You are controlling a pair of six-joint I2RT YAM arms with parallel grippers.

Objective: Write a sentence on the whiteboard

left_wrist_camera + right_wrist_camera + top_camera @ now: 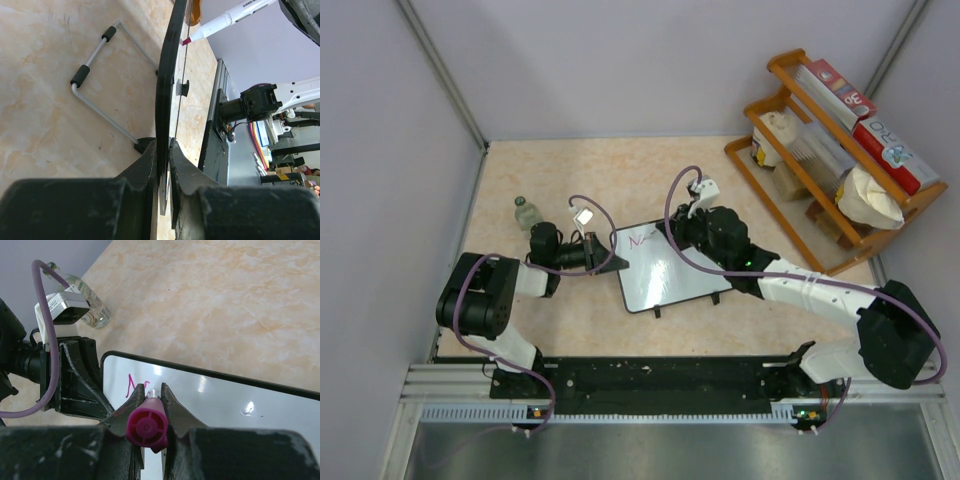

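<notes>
A beige marbled table (580,170) fills the floor of a booth with plain grey walls, and a wooden rack (840,170) of boxes and bags stands at its far right corner. The whiteboard (675,275) lies near the middle of the table, between the two arms, its black frame turned slightly askew. The left gripper (605,252) has its jaws clamped on the board's left edge; in the left wrist view the frame runs edge-on between the two fingers (150,165), with a bent wire stand (95,60) showing on the table side of the board. The right gripper (150,390) is closed on a marker (146,427), whose pink end cap faces the wrist camera, and it hangs over the board's far left corner. The marker's tip is at or just off the surface; whether it touches cannot be told. The sentence (136,386) so far is a few pink strokes in that corner, the first like an "N". A small clear bottle (525,212) stands left of the board
</notes>
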